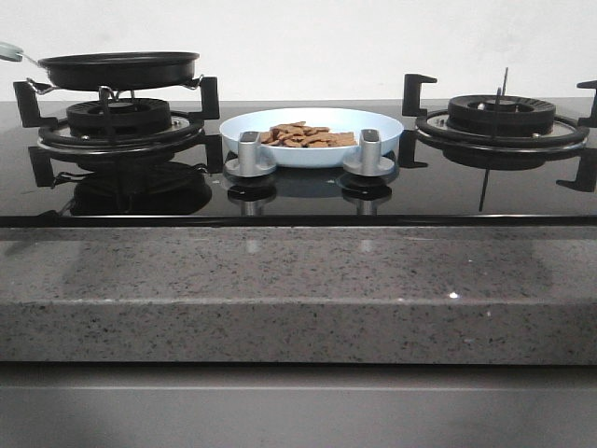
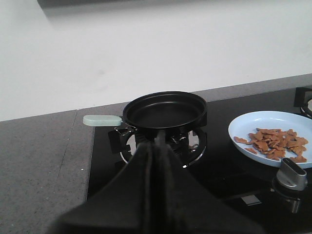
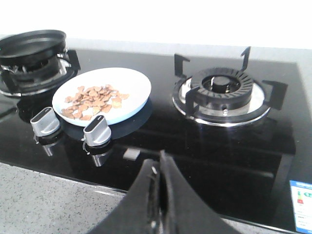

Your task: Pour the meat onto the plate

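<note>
The pale blue plate sits on the black glass hob between the two burners, with a heap of reddish-brown meat lying in it. The left wrist view shows the same plate and meat, as does the right wrist view of plate and meat. An empty black frying pan rests on the left burner, its pale green handle pointing away from the plate. My left gripper is shut and empty, short of the pan. My right gripper is shut and empty over the hob's front edge. Neither shows in the front view.
Two silver knobs stand just in front of the plate. The right burner with its black pan supports is bare. A grey speckled stone counter runs along the hob's front, and a white wall is behind.
</note>
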`<state>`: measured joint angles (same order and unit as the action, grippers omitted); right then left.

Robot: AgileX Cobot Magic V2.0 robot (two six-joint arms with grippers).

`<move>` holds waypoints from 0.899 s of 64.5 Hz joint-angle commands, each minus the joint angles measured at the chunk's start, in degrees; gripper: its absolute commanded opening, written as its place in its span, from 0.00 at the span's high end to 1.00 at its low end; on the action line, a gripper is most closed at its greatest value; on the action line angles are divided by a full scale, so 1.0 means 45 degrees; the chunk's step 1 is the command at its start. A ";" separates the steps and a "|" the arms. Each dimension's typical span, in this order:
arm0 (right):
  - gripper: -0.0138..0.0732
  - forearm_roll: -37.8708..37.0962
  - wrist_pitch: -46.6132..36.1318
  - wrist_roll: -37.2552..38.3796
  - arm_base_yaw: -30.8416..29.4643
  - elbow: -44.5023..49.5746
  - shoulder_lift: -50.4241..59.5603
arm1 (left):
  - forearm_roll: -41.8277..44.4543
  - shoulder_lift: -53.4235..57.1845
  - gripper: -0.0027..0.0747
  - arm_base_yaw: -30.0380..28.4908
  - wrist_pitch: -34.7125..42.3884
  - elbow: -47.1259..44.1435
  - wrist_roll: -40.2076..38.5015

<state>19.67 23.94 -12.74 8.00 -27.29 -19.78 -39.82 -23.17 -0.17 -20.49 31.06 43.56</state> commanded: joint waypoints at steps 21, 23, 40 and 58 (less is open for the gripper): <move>0.91 0.0012 -0.0995 -0.0164 -0.0024 -0.0067 0.0662 | -0.0297 -0.0107 0.99 0.0081 0.0783 0.0344 -0.0044; 0.91 0.0012 -0.0995 -0.0164 -0.0024 -0.0067 0.0662 | -0.0297 -0.0107 0.99 0.0081 0.0783 0.0344 -0.0044; 0.91 0.0012 -0.0995 -0.0164 -0.0024 -0.0067 0.0662 | -0.0297 -0.0107 0.99 0.0081 0.0783 0.0344 -0.0044; 0.91 0.0012 -0.0995 -0.0164 -0.0024 -0.0067 0.0662 | -0.0297 -0.0107 0.99 0.0081 0.0783 0.0344 -0.0044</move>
<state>19.67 23.58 -12.97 8.00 -26.15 -16.35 -39.82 -23.17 -0.17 -20.49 31.06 43.56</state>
